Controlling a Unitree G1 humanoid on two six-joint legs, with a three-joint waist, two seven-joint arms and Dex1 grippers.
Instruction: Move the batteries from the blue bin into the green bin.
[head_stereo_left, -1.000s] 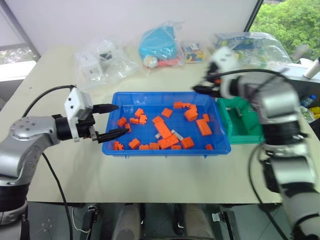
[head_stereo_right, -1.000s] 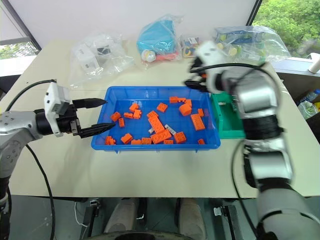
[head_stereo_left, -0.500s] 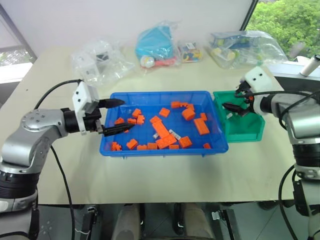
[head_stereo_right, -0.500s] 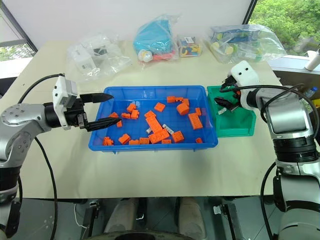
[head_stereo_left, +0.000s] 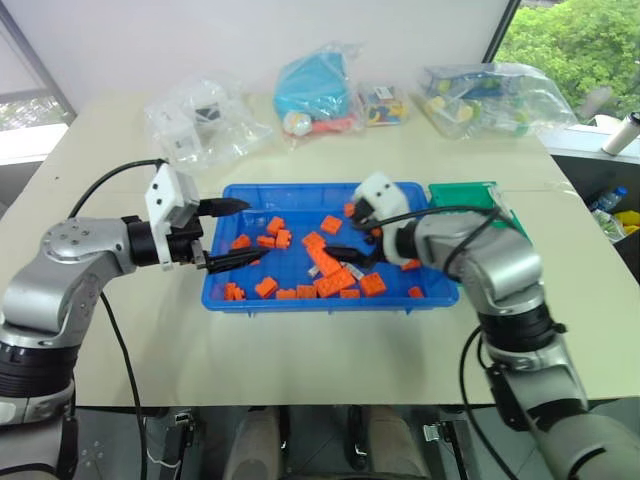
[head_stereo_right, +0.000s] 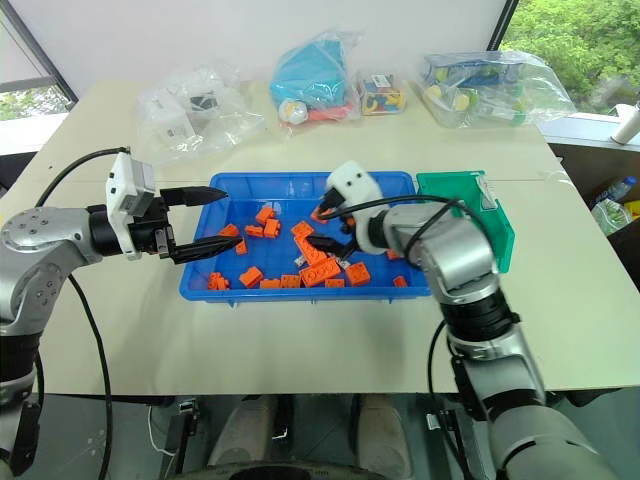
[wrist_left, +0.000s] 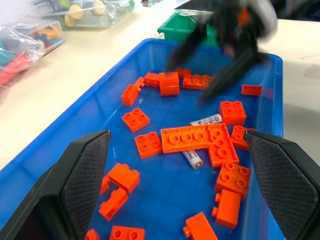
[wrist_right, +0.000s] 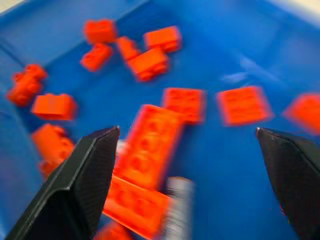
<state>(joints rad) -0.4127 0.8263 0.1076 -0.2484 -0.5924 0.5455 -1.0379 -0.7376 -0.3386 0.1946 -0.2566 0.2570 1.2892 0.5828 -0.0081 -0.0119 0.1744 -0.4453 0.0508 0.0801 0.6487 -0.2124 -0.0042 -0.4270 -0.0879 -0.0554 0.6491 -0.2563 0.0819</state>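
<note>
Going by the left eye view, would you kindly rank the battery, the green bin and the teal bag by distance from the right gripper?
1. The battery, in the blue bin just beside the right gripper.
2. The green bin, off to the right.
3. The teal bag, at the table's far edge.

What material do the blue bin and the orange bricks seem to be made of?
The blue bin looks like glossy moulded plastic: even colour, smooth raised rim. The orange bricks also look like hard plastic, probably moulded, with round studs and a uniform sheen.

Lab, table (head_stereo_left: 120, 330), bagged toys (head_stereo_left: 318, 88), window (head_stereo_left: 580, 40)
</note>
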